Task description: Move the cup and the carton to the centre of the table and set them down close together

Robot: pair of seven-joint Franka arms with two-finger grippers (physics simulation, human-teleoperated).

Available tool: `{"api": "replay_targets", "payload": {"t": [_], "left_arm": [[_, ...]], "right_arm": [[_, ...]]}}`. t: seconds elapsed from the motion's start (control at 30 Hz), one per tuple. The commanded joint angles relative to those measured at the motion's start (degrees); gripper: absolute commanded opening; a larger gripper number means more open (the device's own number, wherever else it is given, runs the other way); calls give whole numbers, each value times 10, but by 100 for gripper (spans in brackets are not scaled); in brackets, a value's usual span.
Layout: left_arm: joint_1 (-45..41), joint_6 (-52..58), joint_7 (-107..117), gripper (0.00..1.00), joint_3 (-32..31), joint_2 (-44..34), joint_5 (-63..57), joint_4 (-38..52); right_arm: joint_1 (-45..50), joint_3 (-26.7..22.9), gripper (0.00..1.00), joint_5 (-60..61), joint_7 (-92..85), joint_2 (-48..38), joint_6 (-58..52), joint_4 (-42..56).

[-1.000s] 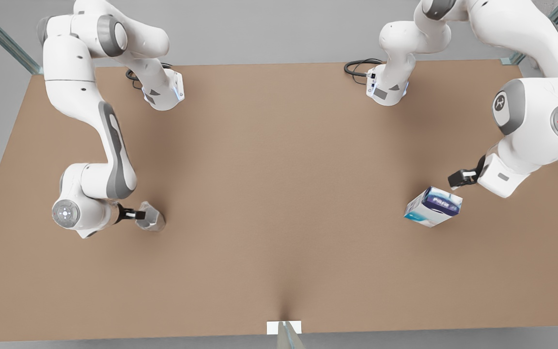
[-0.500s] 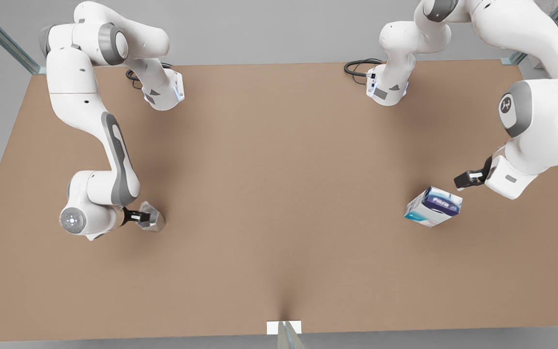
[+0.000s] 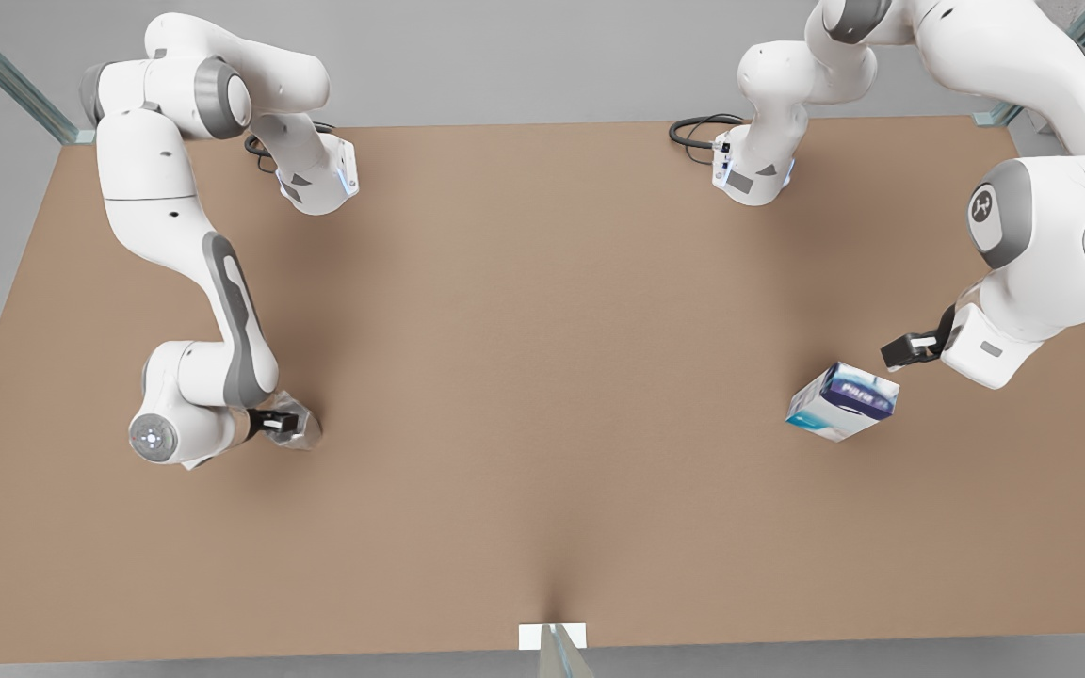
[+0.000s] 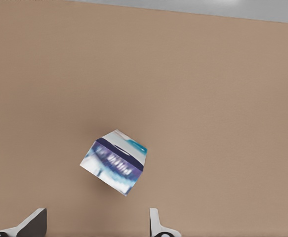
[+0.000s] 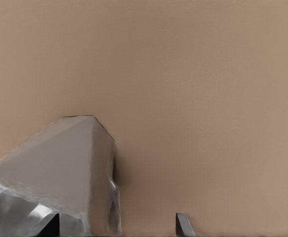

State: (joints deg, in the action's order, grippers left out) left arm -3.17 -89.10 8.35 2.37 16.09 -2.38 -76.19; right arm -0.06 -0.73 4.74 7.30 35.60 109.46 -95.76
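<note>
The silvery-grey faceted cup [image 3: 299, 423] stands on the table [image 3: 542, 377] at the front view's left. My right gripper [image 3: 271, 421] is right at it, open. In the right wrist view one finger overlaps the cup [image 5: 69, 168] and the other finger [image 5: 183, 224] stands apart from its side, so the right gripper [image 5: 115, 226] straddles the cup's edge. The white, light-blue and purple carton [image 3: 842, 402] sits at the front view's right. My left gripper [image 3: 902, 350] hovers open just beyond it. The left wrist view shows the carton [image 4: 115, 161] ahead of the left gripper [image 4: 95, 228].
Both arm bases [image 3: 316, 179] [image 3: 752, 169] stand at the table's far edge with black cables [image 3: 698, 127] beside them. A white tab [image 3: 552, 637] marks the middle of the near edge. Open tabletop lies between the two objects.
My right arm slid toward the cup, bringing the gripper closer onto it. The left gripper shifted slightly toward the front view's right. Cup and carton stayed put.
</note>
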Motion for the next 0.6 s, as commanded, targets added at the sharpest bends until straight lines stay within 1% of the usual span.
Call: {"api": "replay_targets", "payload": {"t": [0.0, 0.03, 0.1, 0.17, 0.27, 0.53, 0.57], "left_arm": [[0, 0, 0, 100, 0, 0, 0, 0], [0, 0, 0, 100, 0, 0, 1, 0], [0, 0, 0, 100, 0, 0, 0, 0], [0, 0, 0, 100, 0, 1, 1, 0], [0, 0, 0, 100, 0, 1, 0, 0], [1, 0, 1, 100, 0, 1, 1, 1], [1, -1, 1, 100, 0, 1, 1, 1]], "right_arm": [[1, 0, 45, 2, 0, 2, -1, -1], [2, 0, 41, 5, -1, 7, -1, 0], [3, 0, 36, 10, 0, 12, -1, 1], [2, 0, 28, 14, -1, 13, -4, 4], [1, 0, 21, 14, -1, 13, -3, 4], [5, 0, 21, 14, -3, 12, 3, 4], [2, 7, 21, 14, -2, 12, 3, 5]]}}
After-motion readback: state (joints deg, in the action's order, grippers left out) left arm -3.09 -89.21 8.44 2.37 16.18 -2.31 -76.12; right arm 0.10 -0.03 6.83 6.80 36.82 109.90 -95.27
